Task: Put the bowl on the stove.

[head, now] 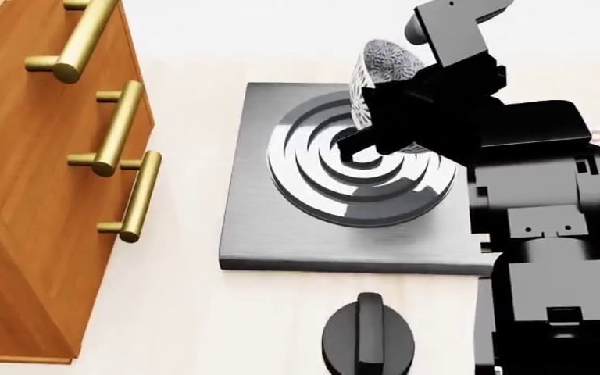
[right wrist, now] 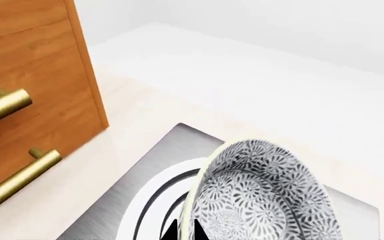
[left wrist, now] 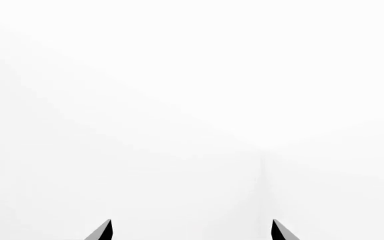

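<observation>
Above the stove [head: 279, 234], the right gripper [right wrist: 182, 231] pinched the rim of the bowl [right wrist: 259, 195], which hung tilted over the burner and could roll if released so, while the left gripper [left wrist: 192, 231] stood apart, empty.

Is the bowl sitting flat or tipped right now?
Tipped: the bowl stands on edge in the right pincer, its opening facing sideways over the stove burner.

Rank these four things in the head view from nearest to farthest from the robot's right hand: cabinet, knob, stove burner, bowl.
1. The bowl, gripped in the right hand, tilted on edge.
2. The stove burner, directly beneath it.
3. The knob, in front of the stove.
4. The cabinet, far left.
</observation>
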`<state>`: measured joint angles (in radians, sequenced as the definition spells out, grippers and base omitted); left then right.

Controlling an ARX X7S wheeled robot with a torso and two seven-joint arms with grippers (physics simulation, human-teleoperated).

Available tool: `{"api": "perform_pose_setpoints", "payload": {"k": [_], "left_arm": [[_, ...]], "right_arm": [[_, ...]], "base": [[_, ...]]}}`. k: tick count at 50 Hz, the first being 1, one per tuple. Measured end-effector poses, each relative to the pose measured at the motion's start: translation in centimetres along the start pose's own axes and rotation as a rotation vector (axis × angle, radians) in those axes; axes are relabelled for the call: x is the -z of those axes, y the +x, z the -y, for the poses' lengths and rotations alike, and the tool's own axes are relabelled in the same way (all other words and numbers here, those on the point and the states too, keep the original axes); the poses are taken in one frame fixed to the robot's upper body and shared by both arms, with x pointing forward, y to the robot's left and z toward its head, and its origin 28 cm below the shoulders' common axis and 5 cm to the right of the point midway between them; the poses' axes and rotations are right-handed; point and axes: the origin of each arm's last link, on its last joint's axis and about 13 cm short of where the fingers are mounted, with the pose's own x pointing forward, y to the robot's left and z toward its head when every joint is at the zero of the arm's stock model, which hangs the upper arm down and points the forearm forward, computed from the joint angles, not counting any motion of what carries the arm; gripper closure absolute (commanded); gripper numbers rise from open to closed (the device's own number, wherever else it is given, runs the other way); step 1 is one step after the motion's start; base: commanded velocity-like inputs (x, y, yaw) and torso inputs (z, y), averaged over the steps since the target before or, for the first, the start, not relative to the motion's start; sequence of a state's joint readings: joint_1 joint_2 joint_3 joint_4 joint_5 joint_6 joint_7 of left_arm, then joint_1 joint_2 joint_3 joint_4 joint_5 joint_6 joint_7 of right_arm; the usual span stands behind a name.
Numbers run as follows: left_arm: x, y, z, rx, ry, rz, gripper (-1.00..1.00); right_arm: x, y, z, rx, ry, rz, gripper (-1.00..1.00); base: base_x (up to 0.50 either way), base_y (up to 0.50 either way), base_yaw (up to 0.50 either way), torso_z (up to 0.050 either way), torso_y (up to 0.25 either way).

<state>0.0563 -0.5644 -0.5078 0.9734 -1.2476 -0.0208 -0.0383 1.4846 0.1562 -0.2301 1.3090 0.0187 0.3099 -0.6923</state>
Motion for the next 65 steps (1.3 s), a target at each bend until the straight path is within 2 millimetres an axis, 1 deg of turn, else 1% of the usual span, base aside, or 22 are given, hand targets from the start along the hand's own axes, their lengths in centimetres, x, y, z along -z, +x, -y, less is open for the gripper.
{"api": "perform_pose_setpoints", "payload": {"k": [3, 18, 58, 59, 65], "left_arm": [[0.0, -0.1, 0.0, 0.009, 0.001, 0.005, -1.0], [-0.1, -0.2, 0.0, 0.011, -0.026, -0.001, -1.0], [-0.1, -0.2, 0.0, 0.014, -0.013, 0.01, -1.0], [-0.1, -0.2, 0.0, 0.014, -0.013, 0.01, -1.0], [-0.1, -0.2, 0.0, 0.013, -0.012, 0.01, -1.0]], "right_arm": [[0.0, 0.0, -0.1, -0.001, 0.001, 0.001, 1.0], [0.2, 0.3, -0.3, 0.0, 0.007, -0.002, 1.0], [1.2, 0.8, -1.0, -0.007, 0.009, -0.043, 1.0], [1.2, 0.8, -1.0, -0.008, 0.009, -0.043, -1.0], [1.1, 0.9, -1.1, -0.016, 0.014, -0.034, -1.0]], "base": [[0.0, 0.0, 0.0, 0.0, -0.174], [0.0, 0.0, 0.0, 0.0, 0.0], [0.0, 0.0, 0.0, 0.0, 0.0], [0.0, 0.0, 0.0, 0.0, 0.0], [0.0, 0.0, 0.0, 0.0, 0.0]]}}
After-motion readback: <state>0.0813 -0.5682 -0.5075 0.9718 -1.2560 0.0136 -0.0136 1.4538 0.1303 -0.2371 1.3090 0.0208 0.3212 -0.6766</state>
